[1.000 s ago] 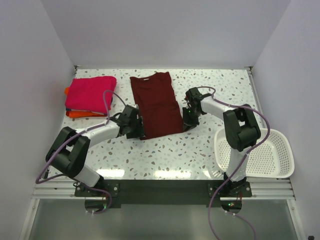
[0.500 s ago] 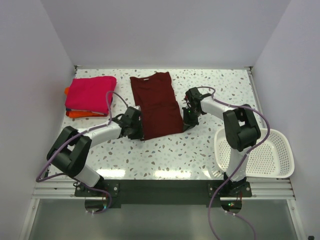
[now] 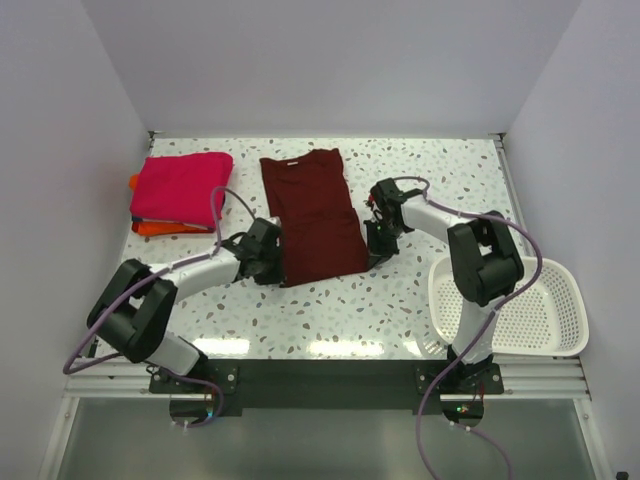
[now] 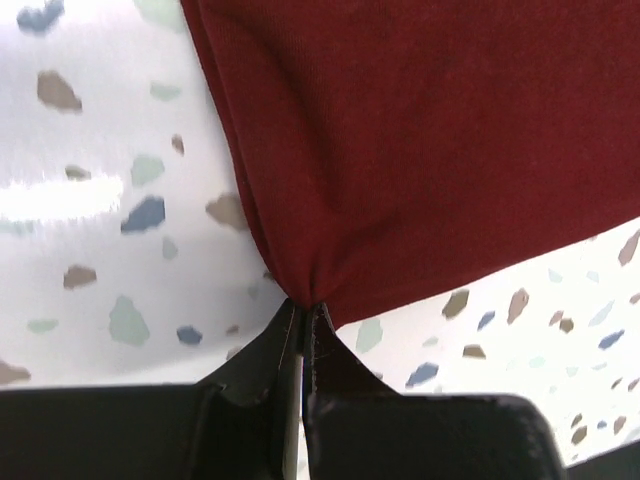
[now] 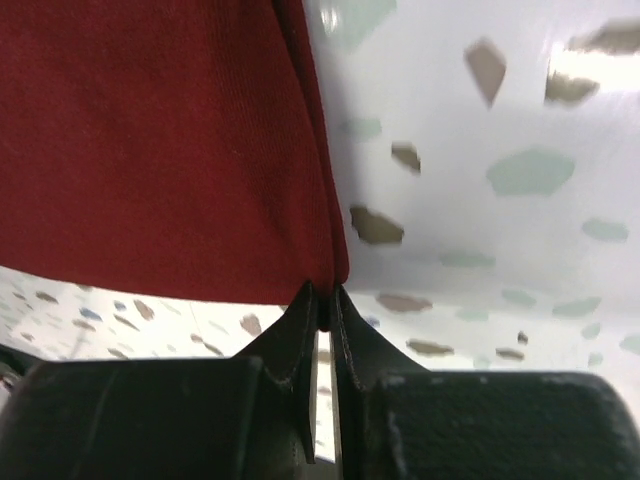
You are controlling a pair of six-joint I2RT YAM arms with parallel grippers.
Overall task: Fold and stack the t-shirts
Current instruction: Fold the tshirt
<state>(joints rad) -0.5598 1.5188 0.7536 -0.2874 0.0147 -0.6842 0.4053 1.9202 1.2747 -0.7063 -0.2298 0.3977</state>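
Tools: left tool [image 4: 303,312] clenched on near-left hem corner of maroon shirt [image 3: 313,215]; right tool [image 5: 322,295] clenched on near-right corner. Jaws pinched to a sliver, cloth bunched between.
Why held so: one corner each keeps the hem taut and square, looks like dragging the whole shirt flat toward the arm bases.
Shirt location: flat on bench [image 3: 330,310], mid-bench, between the two arms.
Shirt shape: narrow rectangle, sides look already folded in; layered edges show in both wrist views.
Long axis: runs near-to-far, tilted slightly, far end leaning left.
Pointing: collar at far end, hem toward the arm bases.
Stack: pink shirt [image 3: 180,188] folded on top of orange shirt [image 3: 150,228], far left, well apart from the maroon one.
Other: basket [image 3: 520,310] at right, near edge, nothing visible in it.
Step, my guess: crosswise fold not yet done; stacking after.
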